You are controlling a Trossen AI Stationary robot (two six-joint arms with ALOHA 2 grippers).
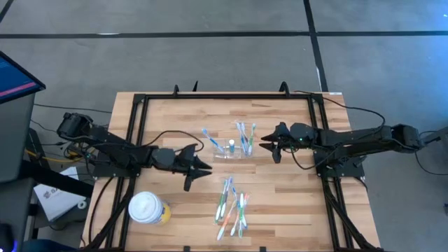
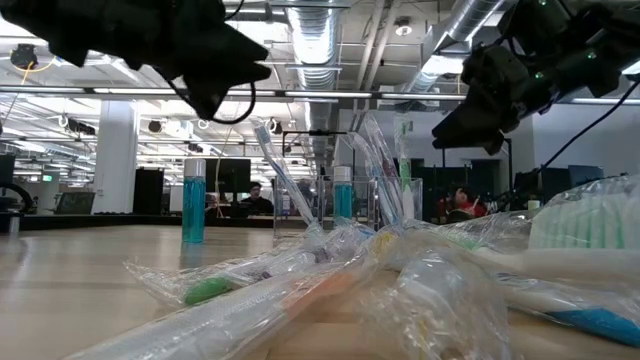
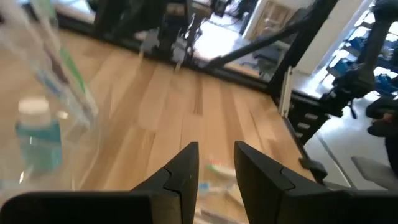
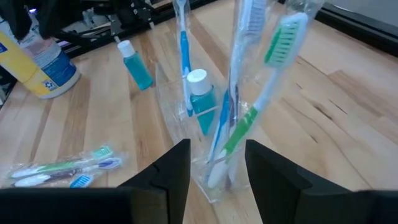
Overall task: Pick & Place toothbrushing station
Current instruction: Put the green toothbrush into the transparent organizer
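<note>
Two grippers, left (image 1: 203, 168) and right (image 1: 266, 145), part-open, flank station (image 1: 231, 155); cup (image 1: 148, 208) apart.

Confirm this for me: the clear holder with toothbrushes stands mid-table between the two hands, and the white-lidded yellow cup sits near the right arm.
One detail is wrong. The white-lidded yellow cup sits near the left arm, not the right, by the table's front edge; the high view shows it. The rest holds: the clear holder with its toothbrushes stands mid-table between the left hand and the right hand.
</note>
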